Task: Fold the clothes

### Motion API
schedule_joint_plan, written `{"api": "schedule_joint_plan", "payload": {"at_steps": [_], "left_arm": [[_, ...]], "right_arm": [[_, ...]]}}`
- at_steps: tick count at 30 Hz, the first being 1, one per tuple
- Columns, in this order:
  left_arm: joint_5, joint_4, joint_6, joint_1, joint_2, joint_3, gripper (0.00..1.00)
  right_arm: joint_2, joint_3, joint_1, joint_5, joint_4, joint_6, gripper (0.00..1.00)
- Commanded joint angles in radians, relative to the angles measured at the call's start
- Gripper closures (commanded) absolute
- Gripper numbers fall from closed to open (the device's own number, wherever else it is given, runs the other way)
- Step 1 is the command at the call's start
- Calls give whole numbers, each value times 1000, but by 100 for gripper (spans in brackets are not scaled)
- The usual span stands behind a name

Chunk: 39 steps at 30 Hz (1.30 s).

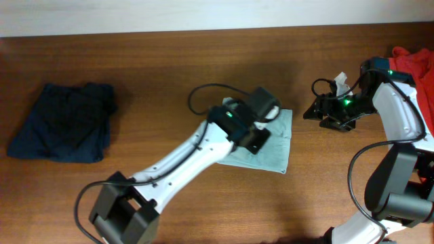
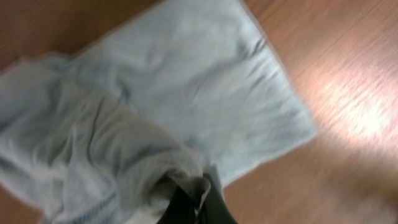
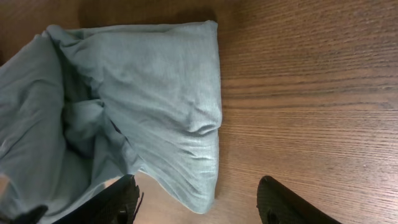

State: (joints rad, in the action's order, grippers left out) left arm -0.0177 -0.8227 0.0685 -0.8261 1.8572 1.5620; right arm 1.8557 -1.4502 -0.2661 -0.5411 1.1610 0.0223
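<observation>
Three garments lie on the wooden table [image 1: 169, 61]. Clock positions are read on the table top in the overhead view.

1. The pale grey-blue T-shirt [image 1: 278, 146] sits at centre, a little toward 3 o'clock. It is folded down to a compact, roughly rectangular packet, with a straight 3 o'clock edge and a clean 5 o'clock corner. The cloth is soft with fine creases. In the right wrist view one folded edge is rounded and smooth, the layers are stacked, and there is a rumpled hollow further in. The left wrist view is blurred. It shows a flat panel lying on the wood and a gathered ridge of cloth running up to the fingertips.

2. The navy garment [image 1: 64, 122] is at 9 o'clock, a loose dark bundle well apart from the T-shirt.

3. The red-orange garment [image 1: 413, 64] is at the 2 o'clock corner, partly cut off by the frame, beside the right arm.

The left gripper [image 1: 256, 141] is over the packet's 9 o'clock half. Its jaws are pinched together on a bunch of the T-shirt's cloth.

The right gripper [image 1: 317, 112] is on the packet's 3 o'clock side, near it but apart. Its fingers [image 3: 280, 202] are spread wide and hold nothing.
</observation>
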Motion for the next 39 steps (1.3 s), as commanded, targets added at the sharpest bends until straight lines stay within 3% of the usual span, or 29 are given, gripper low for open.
{"api": "schedule_joint_plan", "payload": {"at_steps": [1,5,17,20,25,30,36,39], "left_arm": [[-77,48,-13,-41,60,19,99],[-60,83,-13,-51,161,19,87],[140,206,0,-90,181,26,87],[124,223,-1,-99,181,27,86],[-26,40,-1,-71,164,83,72],[-202,-219,-1,22,79,209,71],[-235,-368,-1,192,-82,229,64],[-234,-388,-1,283,-149,229,61]], "right_arm": [[-14,-14,5,-13,6,-4,33],[-14,-14,6,-13,6,-4,33],[-14,-14,14,-8,6,-4,32],[-14,-14,21,-5,6,-4,32],[-14,-14,47,-5,13,0,29],[-14,-14,123,-98,-44,60,30],[-14,-14,310,-89,-142,83,30],[-14,-14,426,61,-210,45,28]]}}
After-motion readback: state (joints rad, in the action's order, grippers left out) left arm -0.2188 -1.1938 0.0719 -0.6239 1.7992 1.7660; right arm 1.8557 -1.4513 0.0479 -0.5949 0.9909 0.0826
